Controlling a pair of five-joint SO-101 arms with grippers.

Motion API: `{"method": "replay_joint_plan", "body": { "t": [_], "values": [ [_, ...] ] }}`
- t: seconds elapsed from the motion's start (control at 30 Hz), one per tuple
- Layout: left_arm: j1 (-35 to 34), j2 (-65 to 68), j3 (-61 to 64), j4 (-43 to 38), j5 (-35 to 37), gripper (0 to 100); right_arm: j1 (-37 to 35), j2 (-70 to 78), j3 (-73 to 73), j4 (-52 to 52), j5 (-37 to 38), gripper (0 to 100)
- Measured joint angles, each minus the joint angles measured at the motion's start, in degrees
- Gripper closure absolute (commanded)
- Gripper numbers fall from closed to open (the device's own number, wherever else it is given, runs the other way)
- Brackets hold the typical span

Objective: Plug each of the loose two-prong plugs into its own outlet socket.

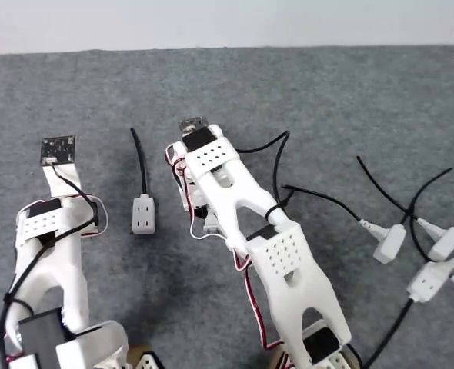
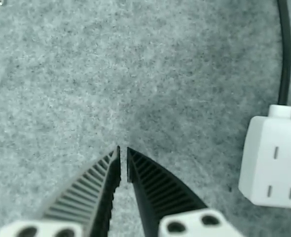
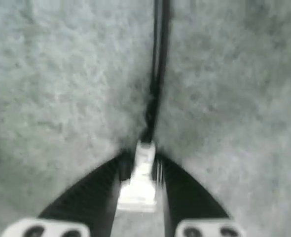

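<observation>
Where the grey desk (image 1: 327, 100) carries the parts, the right arm (image 1: 285, 265) extends from the near edge toward the desk centre, wrist angled down. The left arm (image 1: 50, 246) stands bent near the left edge. The outlet socket block (image 1: 142, 214) lies between the two arms, just beside the left end effector (image 2: 123, 150), which is closed on nothing. Plugs already in outlet blocks lie clustered near the right edge. The right end effector (image 3: 140, 158) grips a white plug (image 3: 138, 185), its black cord (image 3: 158, 74) leading away across the desk.
</observation>
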Motion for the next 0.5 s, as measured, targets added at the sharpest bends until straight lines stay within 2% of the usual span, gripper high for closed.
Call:
{"method": "replay_joint_plan", "body": {
  "t": [0.13,0.33,0.5],
  "values": [
    [0.0,0.0,0.0,0.0,0.0,98,0.09,0.62,-1.49,0.79,0.0,99.7],
    [0.0,0.0,0.0,0.0,0.0,99,0.53,0.7,-2.02,1.23,0.0,99.1],
    [0.0,0.62,-1.58,2.2,0.0,99,0.7,-2.2,-6.07,5.54,0.0,99.1]
  ]
}}
